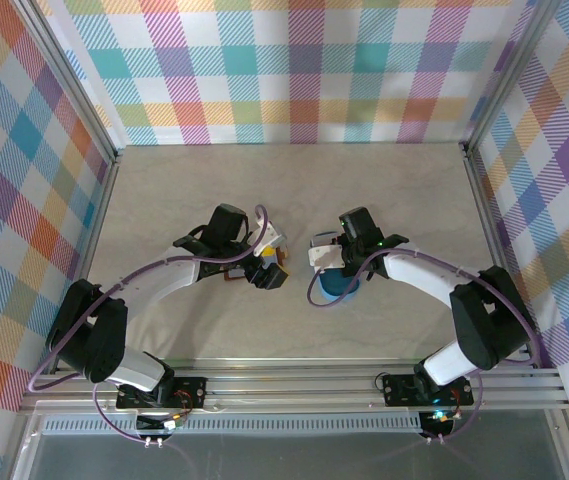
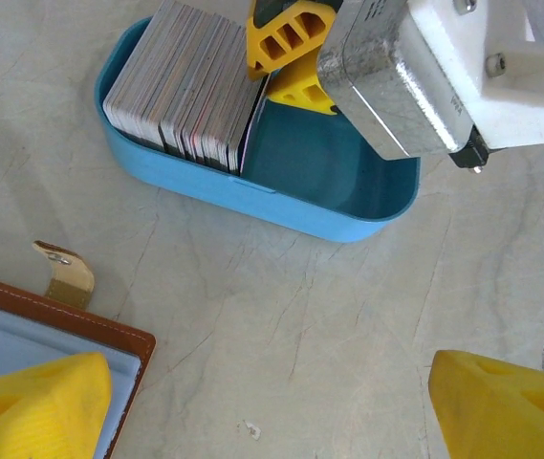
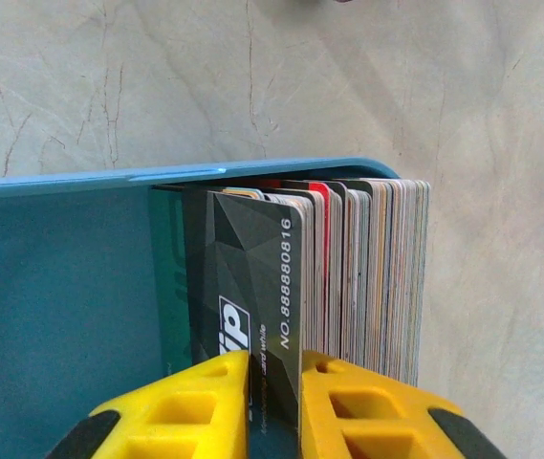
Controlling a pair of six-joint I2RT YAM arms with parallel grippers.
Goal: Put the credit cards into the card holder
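The credit cards stood on edge in a tight stack at one end of the blue tray, which sat on the counter a little right of centre. None had reached the card holder as far as you could see. It lay open to the left of the tray and apart from it, its snap tab turned toward the tray, and the small part of its pale lining in view was bare.

Your right tool was down in the tray with its fingers closing on the front card of the stack, a dark card with white printing, one finger at each face. That card sat roughly in line with its neighbours, so I judged it not yet lifted.

Your left tool hung wide open with nothing in it, one finger over the holder's corner.

By my reading the task had barely begun: one card was about to be gripped, while lifting it, carrying it across and slotting it in remained, as did the rest of the stack.
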